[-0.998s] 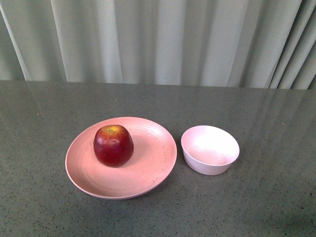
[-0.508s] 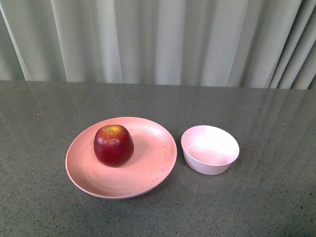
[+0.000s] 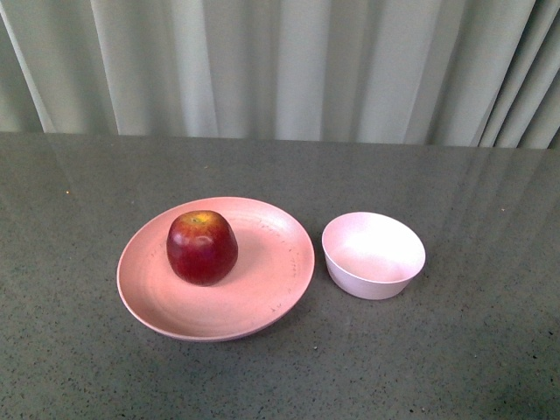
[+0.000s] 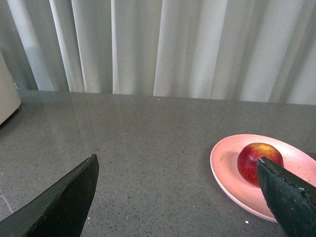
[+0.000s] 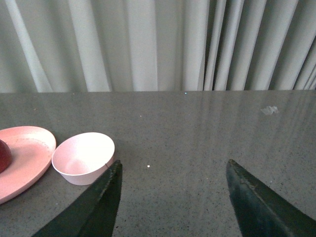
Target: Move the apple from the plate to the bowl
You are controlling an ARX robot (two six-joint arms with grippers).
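Note:
The dark red apple sits upright on the wide pale pink plate, left of its middle. The small whitish bowl stands empty just right of the plate, a small gap between them. Neither arm shows in the front view. My left gripper is open and empty over bare table, with the apple and plate ahead beside one finger. My right gripper is open and empty, with the bowl and the plate's edge off to one side.
The dark grey speckled table runs back to a pale curtain. A whitish object stands at the table's far side in the left wrist view.
In the front view the plate, apple and bowl sit slightly higher in the frame and the table's back edge has shifted up; the objects keep their places relative to each other.

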